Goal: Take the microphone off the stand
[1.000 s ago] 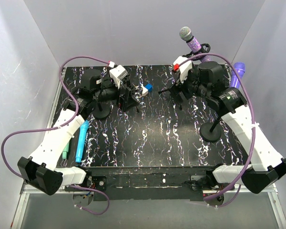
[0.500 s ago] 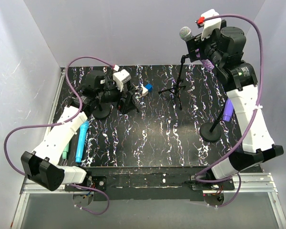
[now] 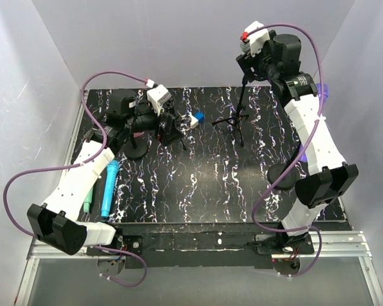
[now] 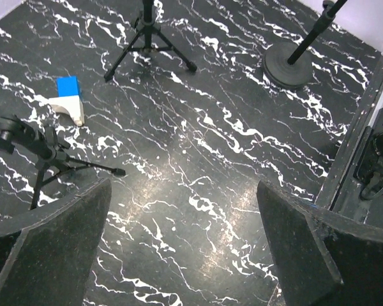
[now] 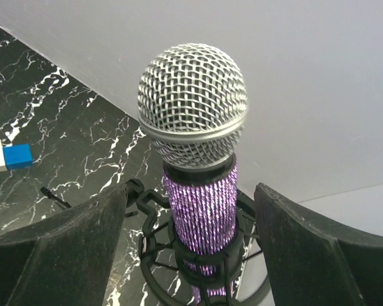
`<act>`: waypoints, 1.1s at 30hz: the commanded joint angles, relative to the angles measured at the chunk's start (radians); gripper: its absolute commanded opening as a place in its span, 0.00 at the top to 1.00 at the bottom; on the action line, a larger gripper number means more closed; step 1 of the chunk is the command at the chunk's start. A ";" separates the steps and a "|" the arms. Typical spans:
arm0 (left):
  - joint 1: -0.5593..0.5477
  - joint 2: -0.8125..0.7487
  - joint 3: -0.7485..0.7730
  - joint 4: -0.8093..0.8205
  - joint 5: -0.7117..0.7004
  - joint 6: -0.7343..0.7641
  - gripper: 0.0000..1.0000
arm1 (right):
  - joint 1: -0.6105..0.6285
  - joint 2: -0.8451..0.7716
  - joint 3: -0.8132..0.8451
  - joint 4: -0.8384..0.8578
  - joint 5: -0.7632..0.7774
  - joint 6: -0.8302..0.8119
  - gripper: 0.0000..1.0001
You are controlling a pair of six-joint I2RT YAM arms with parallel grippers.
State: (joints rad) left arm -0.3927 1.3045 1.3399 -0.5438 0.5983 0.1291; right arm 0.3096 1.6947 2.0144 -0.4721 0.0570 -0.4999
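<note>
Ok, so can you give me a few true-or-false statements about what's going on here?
The microphone sits in its stand's clip. True.
The right gripper is shut on the microphone. False: it stands open on either side of it.
The left gripper holds the blue block. False: it is open and empty; the block lies on the table.
A turquoise microphone lies on the table near the left arm. True.

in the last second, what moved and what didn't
The right arm moved mostly level towards the back, to the top of the stand; its open fingers now flank the microphone without gripping. Nothing was taken or released. The microphone remains clipped; the left arm barely shifted and the blue block is unchanged.
</note>
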 commanded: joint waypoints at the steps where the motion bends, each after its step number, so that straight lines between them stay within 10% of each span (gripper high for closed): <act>1: 0.003 -0.014 0.061 0.056 0.050 -0.032 0.02 | 0.002 0.010 0.032 0.121 -0.007 -0.112 0.18; 13: 0.009 -0.002 0.061 0.097 0.058 -0.072 0.02 | 0.022 -0.102 -0.077 0.155 -0.095 -0.154 0.68; 33: 0.009 0.027 0.082 0.136 -0.008 -0.083 0.02 | 0.287 -0.339 -0.141 0.049 -0.149 -0.244 0.79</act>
State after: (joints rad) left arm -0.3882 1.3495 1.3777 -0.4160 0.6144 0.0231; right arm 0.5415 1.4387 1.8378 -0.5125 -0.0944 -0.7147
